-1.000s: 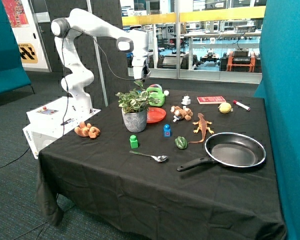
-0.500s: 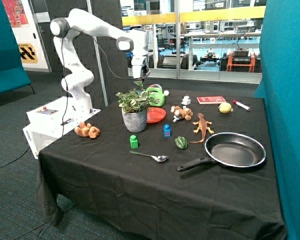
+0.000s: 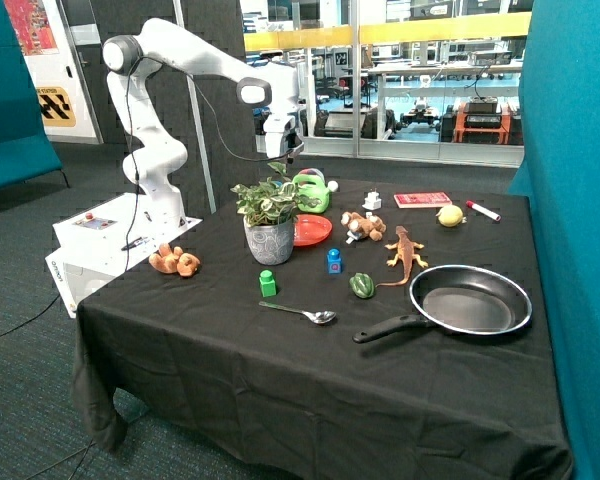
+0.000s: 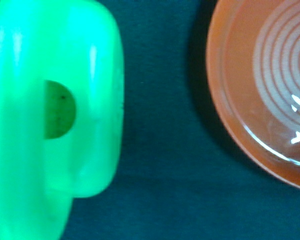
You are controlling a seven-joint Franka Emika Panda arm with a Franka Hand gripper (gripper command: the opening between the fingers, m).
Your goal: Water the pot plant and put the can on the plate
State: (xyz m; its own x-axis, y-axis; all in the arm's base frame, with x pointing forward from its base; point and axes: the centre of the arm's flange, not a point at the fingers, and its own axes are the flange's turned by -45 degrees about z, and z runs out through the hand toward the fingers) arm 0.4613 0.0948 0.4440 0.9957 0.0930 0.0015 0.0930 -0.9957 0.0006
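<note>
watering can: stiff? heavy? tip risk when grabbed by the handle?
The watering can looks like glossy moulded plastic, so probably rigid and light. Its sheen in the wrist view suggests a slippery loop handle. The offset spout may swing it when lifted. The claw hovers above.

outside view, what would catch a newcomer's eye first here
The white Franka arm reaches over the table's far edge, its tool hanging just above the bright green watering can. In front of the can stand the leafy pot plant and the red-orange plate, with nothing on the plate. Nearer the front, a black frying pan stands out on the black cloth.
</note>
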